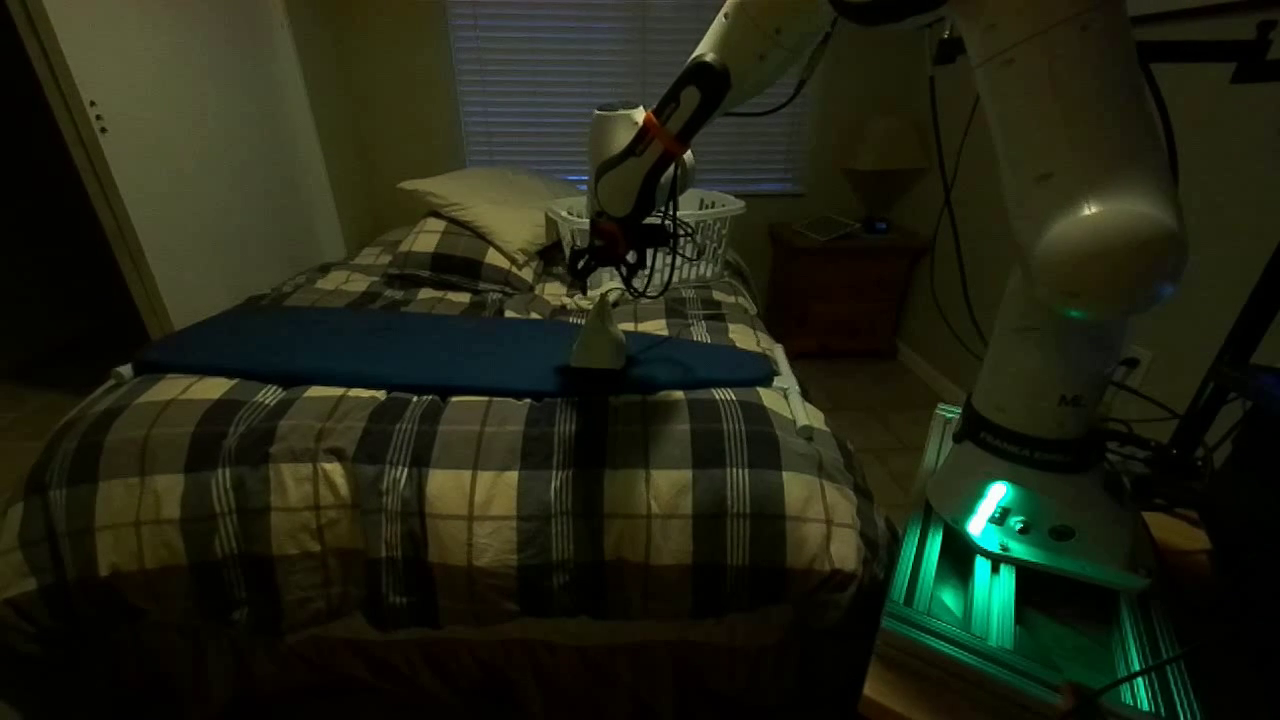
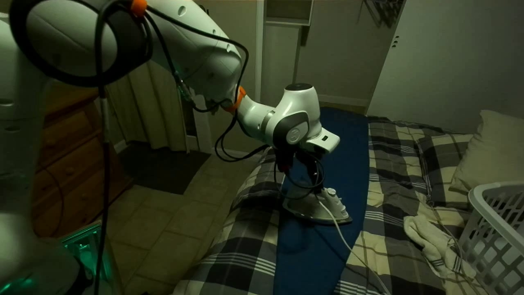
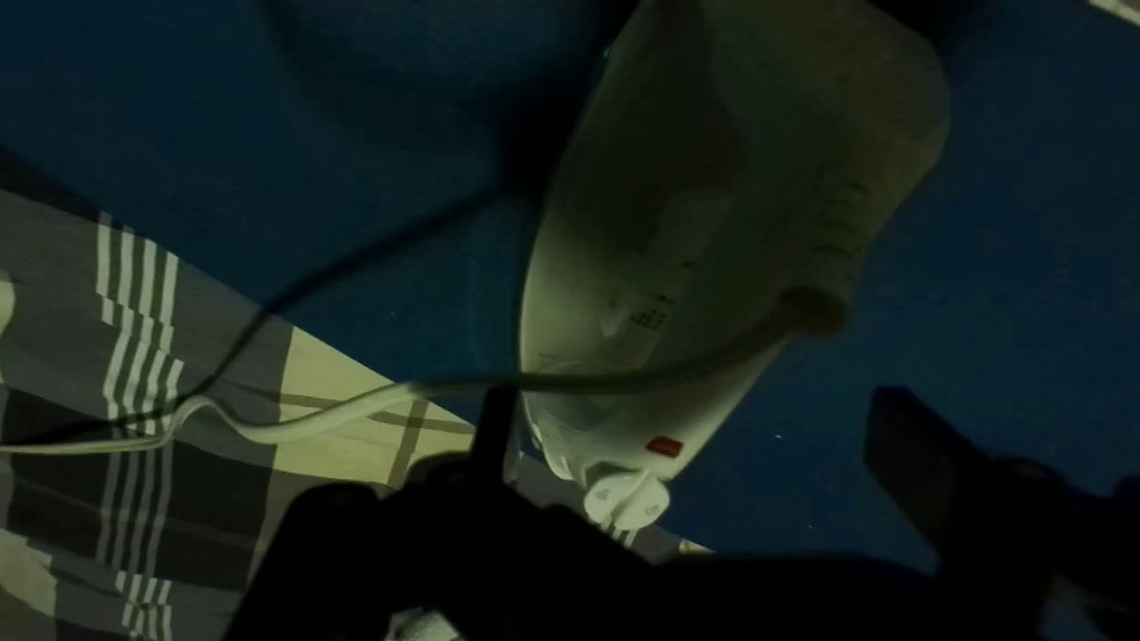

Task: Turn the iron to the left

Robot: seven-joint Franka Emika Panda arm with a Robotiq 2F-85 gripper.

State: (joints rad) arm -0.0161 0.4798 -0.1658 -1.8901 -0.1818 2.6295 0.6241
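Observation:
The pale whitish-grey iron (image 1: 600, 342) rests soleplate down on the blue ironing board (image 1: 380, 345). In an exterior view the iron (image 2: 317, 209) lies with its narrow tip towards the basket side of the bed. Its white cord (image 2: 348, 243) trails over the board and bed. My gripper (image 2: 305, 174) points down just above the iron. In the wrist view the gripper (image 3: 695, 405) is open, its dark fingers wide apart. The narrow front of the iron (image 3: 641, 303), with its white dial and red button, shows between and beyond them. I cannot tell whether a finger touches the iron.
The board lies across a bed with a plaid cover (image 1: 450, 480). A white slatted laundry basket (image 1: 715, 215) and a pale pillow (image 1: 490, 205) are beyond it. A whitish cloth (image 2: 430, 239) lies near the basket. Black cables hang around the wrist. The room is dim.

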